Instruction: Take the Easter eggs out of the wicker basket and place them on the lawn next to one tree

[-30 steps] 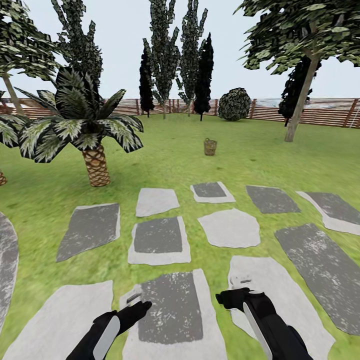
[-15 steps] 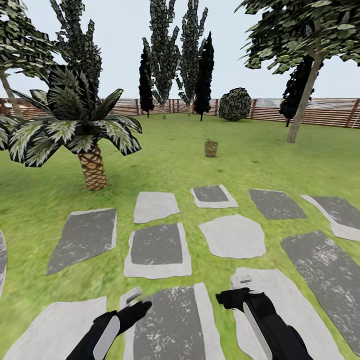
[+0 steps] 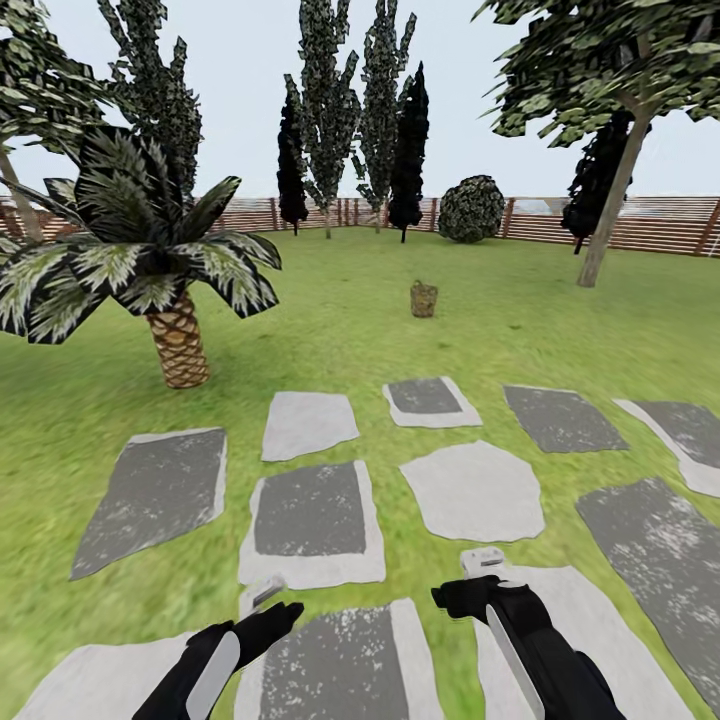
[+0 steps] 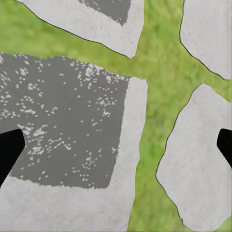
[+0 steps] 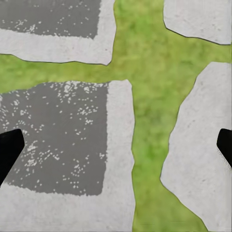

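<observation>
wicker basket distant, contents indiscernible

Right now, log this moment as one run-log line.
phase: driving over stepping stones | wicker basket far ahead on lawn | left gripper open, empty | right gripper open, empty

- The lawn is mottled green, yellower near the stepping stones.
- The stepping stones are pale grey, several with dark grey speckled centres.
- The wicker basket, beyond the stones, is brown with greenish flecks.
- The palm, left of the basket, has a tan criss-cross trunk and dark green, white-streaked fronds.
- The tree, right of the basket, has a pale grey-brown trunk and dark mottled foliage.
- The fence behind the basket is brown with horizontal slats.
- The left gripper and right gripper are black with pale grey side panels.
</observation>
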### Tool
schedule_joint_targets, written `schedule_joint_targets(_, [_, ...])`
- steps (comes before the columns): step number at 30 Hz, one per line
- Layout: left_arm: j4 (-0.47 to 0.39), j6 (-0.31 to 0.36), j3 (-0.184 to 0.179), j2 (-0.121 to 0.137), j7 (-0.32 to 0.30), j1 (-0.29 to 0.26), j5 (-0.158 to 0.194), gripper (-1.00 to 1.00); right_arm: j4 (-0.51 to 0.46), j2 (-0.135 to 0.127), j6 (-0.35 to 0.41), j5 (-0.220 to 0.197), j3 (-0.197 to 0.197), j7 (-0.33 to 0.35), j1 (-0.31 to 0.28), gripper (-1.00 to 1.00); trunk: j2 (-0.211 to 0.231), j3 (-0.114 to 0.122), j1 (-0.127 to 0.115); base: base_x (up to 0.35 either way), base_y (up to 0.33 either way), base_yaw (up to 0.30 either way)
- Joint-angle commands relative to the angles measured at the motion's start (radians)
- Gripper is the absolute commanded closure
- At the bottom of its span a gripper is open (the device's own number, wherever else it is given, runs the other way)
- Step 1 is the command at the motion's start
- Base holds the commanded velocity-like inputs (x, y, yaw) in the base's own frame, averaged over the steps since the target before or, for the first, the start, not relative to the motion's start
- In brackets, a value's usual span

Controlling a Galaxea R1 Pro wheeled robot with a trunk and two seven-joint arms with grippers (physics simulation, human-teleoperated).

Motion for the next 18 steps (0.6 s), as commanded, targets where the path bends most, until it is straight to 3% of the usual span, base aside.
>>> schedule_joint_targets(1, [-0.001,0.004,0.0,0.0,0.002,0.0,0.006,-1.0,-0.001,-0.001,0.004,-0.005,0.002,-0.001,-0.001,-1.0,0.0,-0.001,0.001,0.334,0.0,0.0])
schedule_joint_targets(18, [-0.001,0.004,0.0,0.0,0.002,-0.001,0.006,-1.0,-0.001,-0.001,0.004,-0.005,0.002,-0.001,-0.001,-1.0,0.0,-0.001,0.001,0.334,0.0,0.0])
